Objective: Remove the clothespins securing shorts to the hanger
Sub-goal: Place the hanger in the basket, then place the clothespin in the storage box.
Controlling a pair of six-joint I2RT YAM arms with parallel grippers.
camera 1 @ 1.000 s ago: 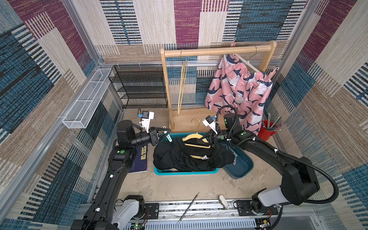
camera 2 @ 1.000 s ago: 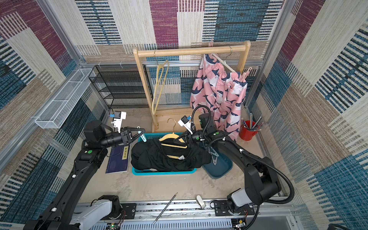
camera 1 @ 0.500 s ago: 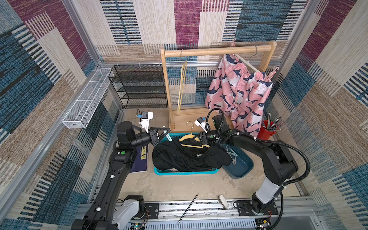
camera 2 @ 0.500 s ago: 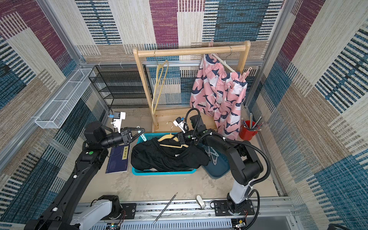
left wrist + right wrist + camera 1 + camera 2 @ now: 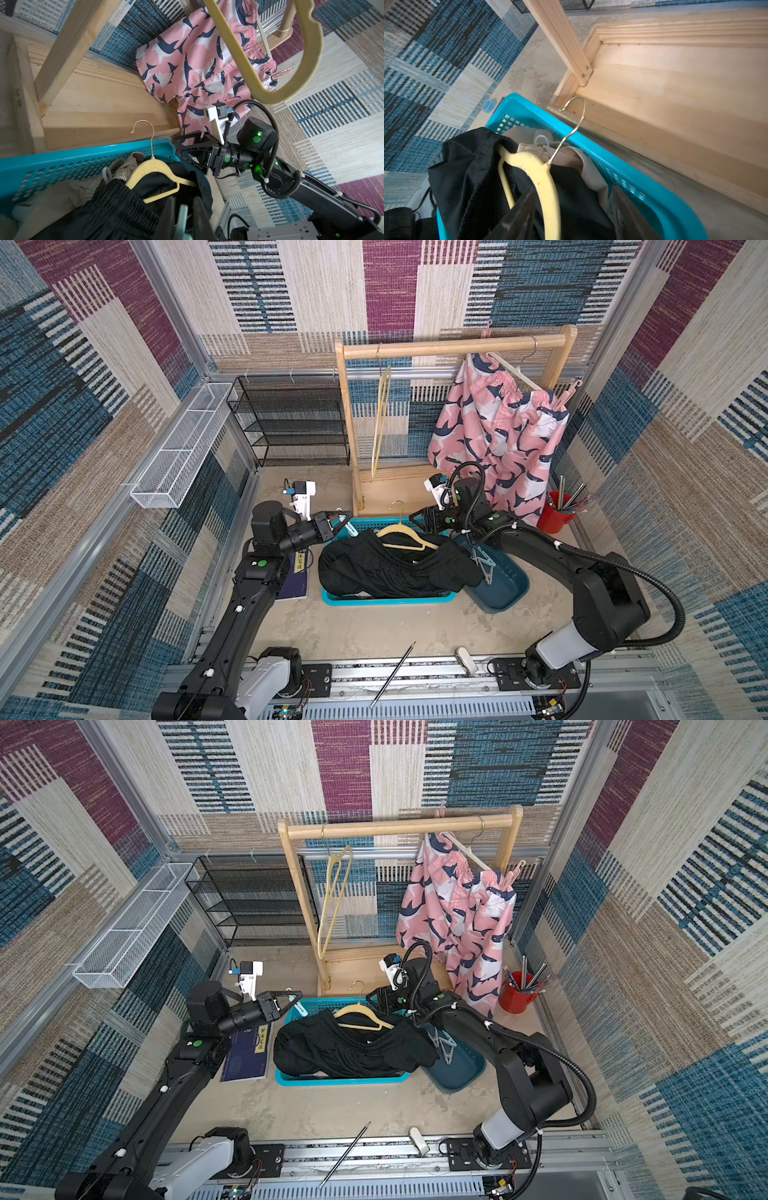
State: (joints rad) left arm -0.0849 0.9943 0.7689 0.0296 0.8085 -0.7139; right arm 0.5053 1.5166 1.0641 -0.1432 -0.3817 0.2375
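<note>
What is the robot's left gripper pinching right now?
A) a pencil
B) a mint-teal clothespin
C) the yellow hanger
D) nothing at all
B: the left gripper is shut on a mint-teal clothespin, which the left wrist view shows clamped between its two dark fingers.

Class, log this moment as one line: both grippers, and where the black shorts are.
left gripper: jaws shut on mint clothespin | right gripper: jaws open, empty | black shorts: in teal basket, on yellow hanger
</note>
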